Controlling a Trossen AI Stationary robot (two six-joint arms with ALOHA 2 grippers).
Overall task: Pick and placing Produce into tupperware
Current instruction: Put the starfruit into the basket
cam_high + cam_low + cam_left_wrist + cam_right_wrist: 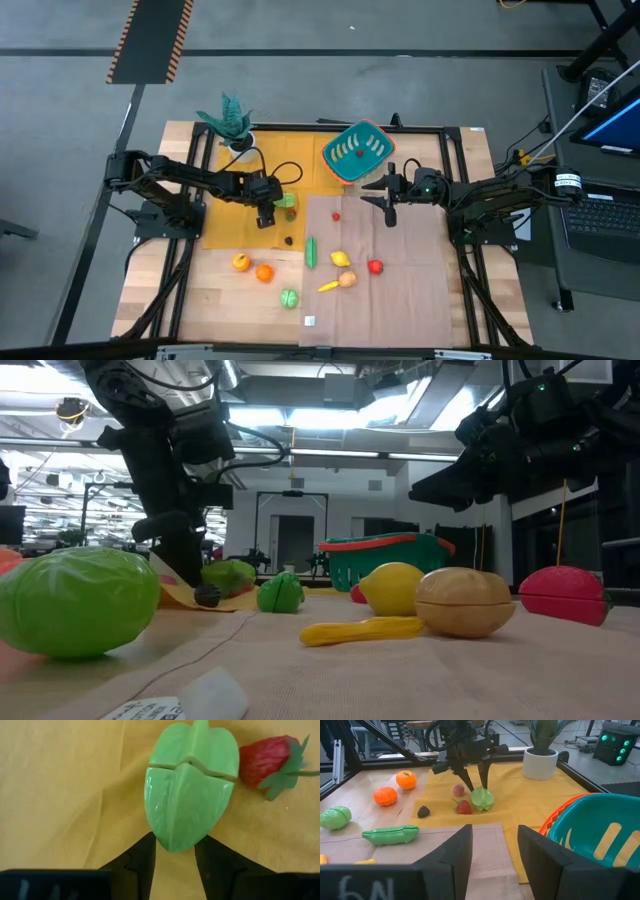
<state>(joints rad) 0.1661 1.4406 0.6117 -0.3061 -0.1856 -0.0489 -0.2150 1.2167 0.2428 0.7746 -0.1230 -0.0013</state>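
Yellow cloth [225, 215] lay under my left gripper [175, 857], fingers apart astride the green split fruit [190, 787], a strawberry [265, 760] touching it. Risk: closing could catch both. Right gripper [385, 205] waited open beside the teal tupperware [358, 150].

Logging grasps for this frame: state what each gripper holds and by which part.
Nothing is held. The left gripper stands open at the pointed end of the green star fruit, fingers beside it, not closed. The right gripper is open and empty near the tupperware.
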